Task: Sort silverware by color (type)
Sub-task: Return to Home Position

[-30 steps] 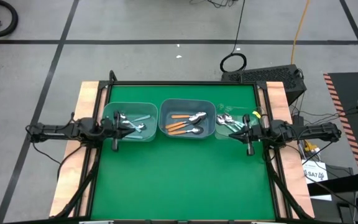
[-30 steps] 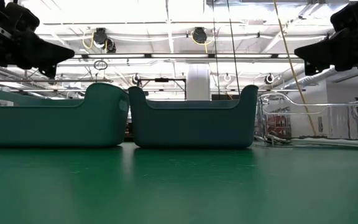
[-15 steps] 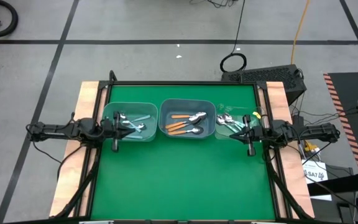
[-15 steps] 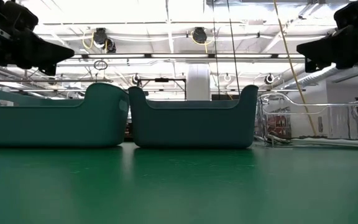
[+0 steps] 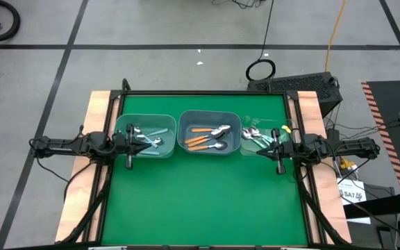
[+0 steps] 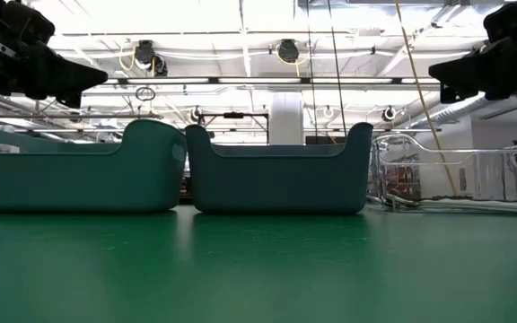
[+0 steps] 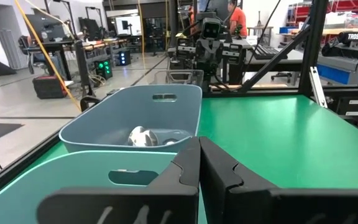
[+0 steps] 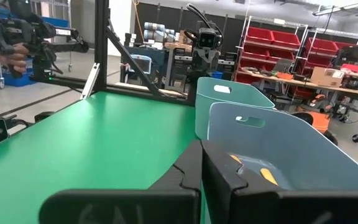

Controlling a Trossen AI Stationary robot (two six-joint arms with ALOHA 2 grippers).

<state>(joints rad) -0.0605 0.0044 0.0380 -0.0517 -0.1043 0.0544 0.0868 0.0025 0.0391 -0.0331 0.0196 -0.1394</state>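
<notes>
Left gripper [image 7: 199, 146], fingers pressed together and empty, hovers over the teal plastic bin [image 7: 73, 174]; right gripper [image 8: 201, 149], likewise closed and empty, over the clear bin [image 5: 246, 150]. Metal-bowled, plastic-handled spoons [image 5: 201, 130] lie colour-sorted in the bins ahead, so both arms seem parked.

Orange-handled spoons [image 5: 201, 141] sit in the blue-grey middle bin [image 5: 209, 113] (bowls silver), light-blue ones [image 5: 157, 132] in the teal left bin [image 5: 146, 117]; the table [image 5: 200, 201] is plain green.
</notes>
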